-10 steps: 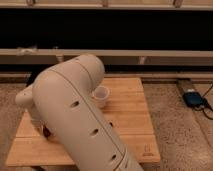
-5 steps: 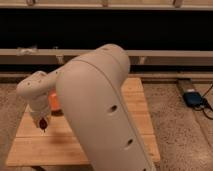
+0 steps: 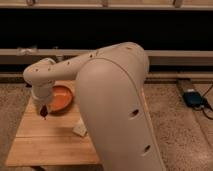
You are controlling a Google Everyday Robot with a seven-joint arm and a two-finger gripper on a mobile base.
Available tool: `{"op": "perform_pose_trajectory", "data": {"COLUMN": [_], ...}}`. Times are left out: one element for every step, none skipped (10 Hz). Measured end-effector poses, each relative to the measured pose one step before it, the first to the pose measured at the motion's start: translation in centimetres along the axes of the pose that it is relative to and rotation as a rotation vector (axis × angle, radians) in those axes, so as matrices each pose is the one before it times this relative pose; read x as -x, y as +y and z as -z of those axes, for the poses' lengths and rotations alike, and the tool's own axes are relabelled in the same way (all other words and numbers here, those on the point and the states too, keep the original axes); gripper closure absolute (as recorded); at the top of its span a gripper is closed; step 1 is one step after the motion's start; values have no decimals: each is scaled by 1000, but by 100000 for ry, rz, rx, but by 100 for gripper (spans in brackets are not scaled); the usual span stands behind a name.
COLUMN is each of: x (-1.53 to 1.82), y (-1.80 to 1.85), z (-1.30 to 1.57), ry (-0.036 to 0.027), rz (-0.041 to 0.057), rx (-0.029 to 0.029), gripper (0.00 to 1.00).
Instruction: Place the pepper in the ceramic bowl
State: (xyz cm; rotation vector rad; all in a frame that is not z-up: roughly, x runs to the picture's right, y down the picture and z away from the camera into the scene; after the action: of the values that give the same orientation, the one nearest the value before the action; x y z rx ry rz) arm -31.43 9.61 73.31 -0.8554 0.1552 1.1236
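Note:
My gripper [image 3: 43, 107] hangs at the end of the pale arm over the left part of the wooden table [image 3: 45, 142]. It is shut on the pepper [image 3: 44, 113], a small dark red thing hanging from its tip well above the wood. The ceramic bowl [image 3: 63, 97], round and orange-brown, sits right beside it to the right. The arm's wrist covers the bowl's left rim but its right side is in plain view. The pepper is left of the bowl's front edge, outside it.
A pale rectangular block [image 3: 80, 129] lies on the table in front of the bowl, by the arm. The bulky arm link [image 3: 117, 110] fills the middle and hides the table's right half. A blue device [image 3: 192, 98] with a cable lies on the speckled floor at right.
The arm has swung further, its big link rising to the right. The gripper with the pepper has shifted slightly right, and the orange bowl now shows beside it.

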Motion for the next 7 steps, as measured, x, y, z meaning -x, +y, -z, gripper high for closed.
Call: {"op": "perform_pose_trajectory", "data": {"x": [1037, 1617, 1026, 779, 846, 602, 491], "y": [-672, -598, -130, -535, -1129, -290, -193], "z": [38, -508, -1040, -702, -825, -1207, -856], "ry": [-157, 720, 1030, 742, 544, 1295, 1043], "rz": [18, 173, 546, -92, -546, -58, -256], "rx": [-76, -1160, -1418, -1135, -1962, -1211, -1023], "gripper": [100, 100, 100, 99, 94, 82, 72]}}
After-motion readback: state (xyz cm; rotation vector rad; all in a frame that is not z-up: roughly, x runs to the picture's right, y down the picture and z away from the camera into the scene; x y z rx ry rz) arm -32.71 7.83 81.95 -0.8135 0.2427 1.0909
